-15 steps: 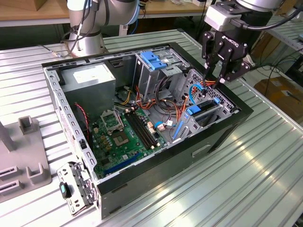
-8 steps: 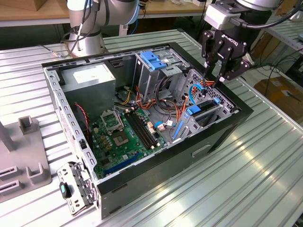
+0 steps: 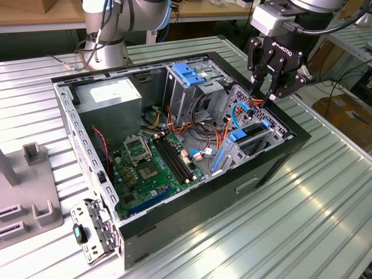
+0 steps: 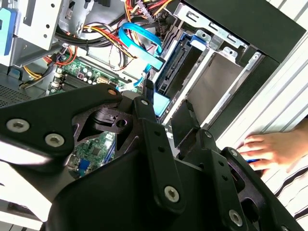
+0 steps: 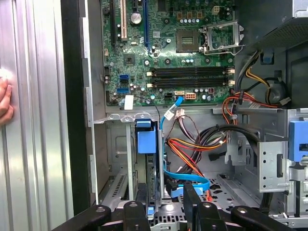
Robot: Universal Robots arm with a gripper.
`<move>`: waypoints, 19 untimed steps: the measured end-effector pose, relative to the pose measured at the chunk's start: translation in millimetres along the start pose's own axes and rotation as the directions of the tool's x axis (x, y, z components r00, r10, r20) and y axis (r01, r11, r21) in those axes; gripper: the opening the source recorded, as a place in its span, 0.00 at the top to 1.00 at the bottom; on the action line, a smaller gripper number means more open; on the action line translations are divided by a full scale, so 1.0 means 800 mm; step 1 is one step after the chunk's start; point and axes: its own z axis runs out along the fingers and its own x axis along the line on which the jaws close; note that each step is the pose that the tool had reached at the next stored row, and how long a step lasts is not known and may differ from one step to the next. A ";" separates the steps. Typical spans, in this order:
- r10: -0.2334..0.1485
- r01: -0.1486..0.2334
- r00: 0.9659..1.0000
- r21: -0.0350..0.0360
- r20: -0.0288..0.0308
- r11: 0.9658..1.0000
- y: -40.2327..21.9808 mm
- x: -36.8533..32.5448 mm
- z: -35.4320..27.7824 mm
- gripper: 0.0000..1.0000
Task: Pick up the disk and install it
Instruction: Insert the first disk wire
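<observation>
gripper (image 3: 263,93) hangs at 2 o'clock in exterior view, over front corner of pc case (image 3: 279,160). jaws part open, nothing held afaict. disk (image 3: 250,132) stands on edge in drive bay (image 4: 211,86) just below, at 3 o'clock of motherboard (image 3: 154,168). read: install end of job, disk looks seated or nrly so. any further push wants a straight line into the bay, clear of cables (image 3: 241,107). person's hand (image 4: 269,149) beside case.

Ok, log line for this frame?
claw: open, empty | position: over drive cage | disk: in cage | person's hand: on table
</observation>
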 end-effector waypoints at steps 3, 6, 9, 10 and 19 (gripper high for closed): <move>0.000 0.000 1.000 0.000 0.000 1.000 -0.0001 -0.0001 -0.0010 0.57; 0.000 0.000 1.000 0.000 0.000 1.000 -0.0044 -0.0004 -0.0005 0.57; 0.000 0.000 1.000 0.000 0.000 1.000 -0.0072 -0.0005 0.0068 0.57; 0.000 0.000 1.000 0.000 0.000 1.000 -0.0075 -0.0006 0.0092 0.57; 0.000 0.000 1.000 0.000 0.000 1.000 -0.0093 -0.0014 0.0344 0.57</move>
